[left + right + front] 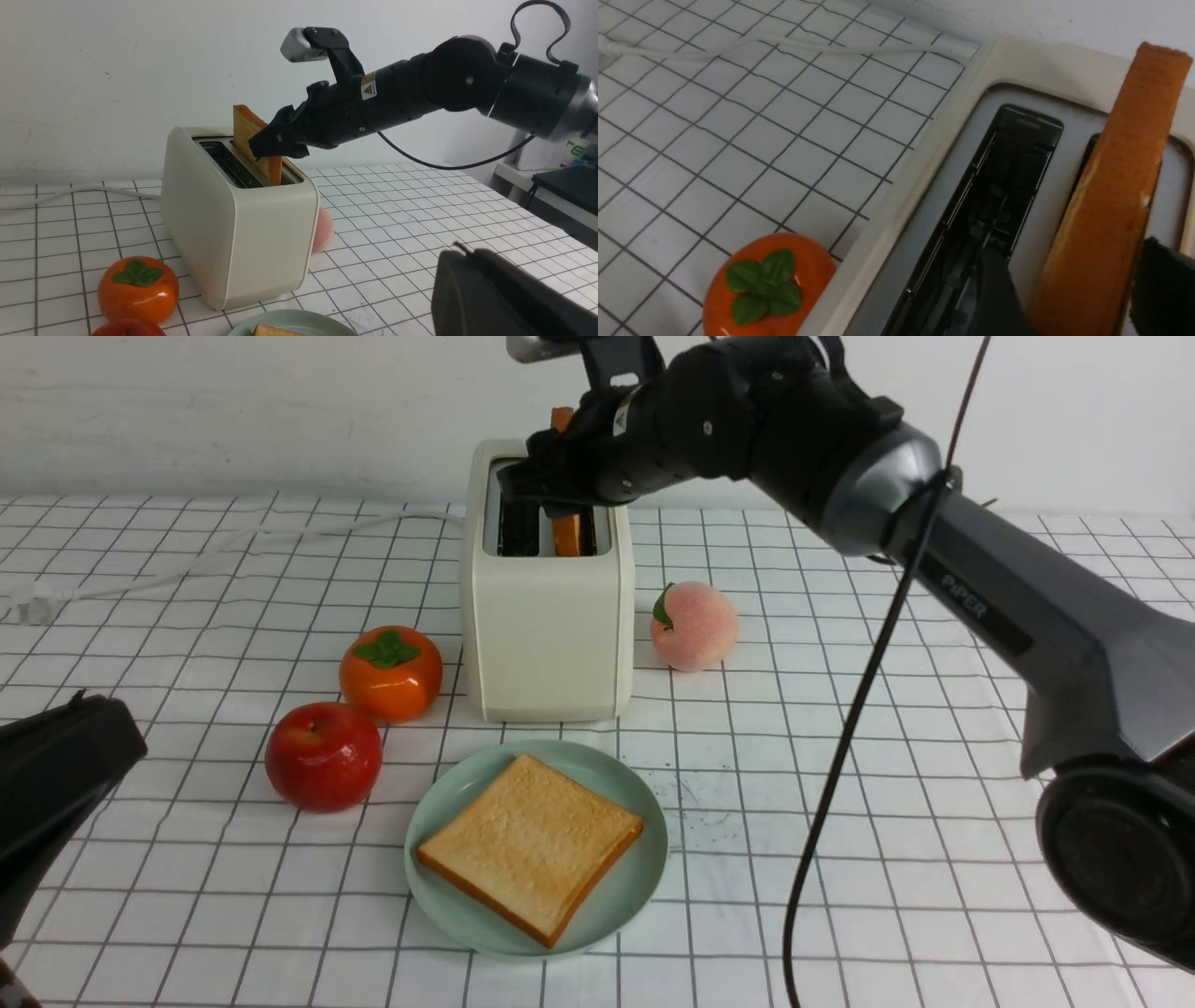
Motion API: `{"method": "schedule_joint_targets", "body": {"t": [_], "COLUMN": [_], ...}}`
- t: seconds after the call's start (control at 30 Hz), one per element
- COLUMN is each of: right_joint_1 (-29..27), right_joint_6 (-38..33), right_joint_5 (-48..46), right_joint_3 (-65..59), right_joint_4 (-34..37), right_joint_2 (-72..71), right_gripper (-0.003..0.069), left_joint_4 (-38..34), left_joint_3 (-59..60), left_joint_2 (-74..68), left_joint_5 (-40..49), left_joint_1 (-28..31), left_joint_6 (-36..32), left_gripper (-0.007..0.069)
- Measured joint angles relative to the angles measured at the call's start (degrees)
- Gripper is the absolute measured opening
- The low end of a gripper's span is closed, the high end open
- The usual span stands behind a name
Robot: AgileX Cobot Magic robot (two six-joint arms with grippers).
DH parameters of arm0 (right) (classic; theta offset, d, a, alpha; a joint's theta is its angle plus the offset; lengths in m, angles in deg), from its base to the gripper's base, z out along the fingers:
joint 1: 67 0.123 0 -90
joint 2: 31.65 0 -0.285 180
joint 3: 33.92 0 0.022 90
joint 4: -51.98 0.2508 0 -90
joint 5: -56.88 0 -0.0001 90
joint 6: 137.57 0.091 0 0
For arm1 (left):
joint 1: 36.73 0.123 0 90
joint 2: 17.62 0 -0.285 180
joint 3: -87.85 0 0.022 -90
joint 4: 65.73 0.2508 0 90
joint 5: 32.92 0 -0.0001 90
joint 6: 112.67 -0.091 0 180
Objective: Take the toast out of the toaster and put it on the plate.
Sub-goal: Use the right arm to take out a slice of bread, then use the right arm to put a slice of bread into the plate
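Toast [246, 126] stands in the toaster [546, 625], upper centre of the front view, in the slot on that view's right. It leans and sticks well above the grey top. A plated slice [527, 845] lies flat on the plate [625, 896], lower centre, so I judge this one to be the last.

Handling, my estimate:
- Light and stiff enough to lift by one edge.
- The crust is dry rather than slick, and the crumb would dent or crack under a hard squeeze.
- Best hold is across the two broad faces, on the part that stands above the slot, low enough that it cannot pivot.
- It should come straight up along the slot, or it may snag on the slot's edge.

Right gripper [268, 144]: the arm reaches in from the right of the front view, wrist pitched down over the toaster. The fingers [999, 289] stand on either side of the toast, close against its faces. I cannot tell whether they actually press it.

Left gripper [84, 747]: parked at lower left, closed, with nothing seen in it.
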Motion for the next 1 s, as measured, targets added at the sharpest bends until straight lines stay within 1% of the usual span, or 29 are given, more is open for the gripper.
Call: {"method": "schedule_joint_targets", "body": {"t": [0.03,0.07,0.1,0.13,0.17,0.23,0.3,0.57,0.7,0.83,0.87,0.93,1.0], "right_joint_1": [0.0,0.0,0.0,0.0,0.0,0.0,0.0,-0.1,-0.1,-0.1,-0.1,-0.1,-0.1], "right_joint_6": [0.0,0.0,0.0,0.0,0.0,0.0,0.0,0.1,0.1,0.1,0.1,0.1,-0.5], "right_joint_5": [0.0,0.1,0.3,0.3,0.3,0.3,0.4,0.8,1.7,1.6,-0.1,-2.6,-8.3], "right_joint_3": [0.0,0.0,0.0,0.0,0.0,0.1,0.1,0.1,0.2,0.6,0.6,0.6,0.7], "right_joint_4": [-0.2,-0.2,-0.2,-0.3,-0.3,-0.5,-0.5,-1.2,-1.6,-0.3,0.3,0.7,0.8], "right_joint_2": [0.3,0.3,0.5,0.5,0.5,0.5,0.5,-1.2,-4.2,-9.9,-13.7,-16.4,-20.3], "right_gripper": [0.0323,0.0318,0.0272,0.0242,0.0236,0.0162,0.0122,0.0114,0.0114,0.0114,0.0114,0.0114,0.0114], "left_joint_4": [0.0,0.0,0.0,0.0,0.0,0.0,0.0,0.0,0.0,0.0,0.0,0.0,0.0], "left_joint_3": [0.0,0.0,0.0,0.0,0.0,0.0,0.0,0.0,0.0,0.0,0.0,0.0,0.0], "left_joint_2": [0.0,0.0,0.0,0.0,0.0,0.0,0.0,0.0,0.0,0.0,0.0,0.0,0.0], "left_joint_5": [0.0,0.0,0.0,0.0,0.0,0.0,0.0,0.0,0.0,0.0,0.0,0.0,0.0], "left_joint_1": [0.0,0.0,0.0,0.0,0.0,0.0,0.0,0.0,0.0,0.0,0.0,0.0,0.0], "left_joint_6": [0.0,0.0,0.0,0.0,0.0,0.0,0.0,0.0,0.0,0.0,0.0,0.0,0.0], "left_gripper": [-0.0013,-0.0013,-0.0013,-0.0013,-0.0013,-0.0013,-0.0013,-0.0013,-0.0013,-0.0013,-0.0013,-0.0013,-0.0012]}}
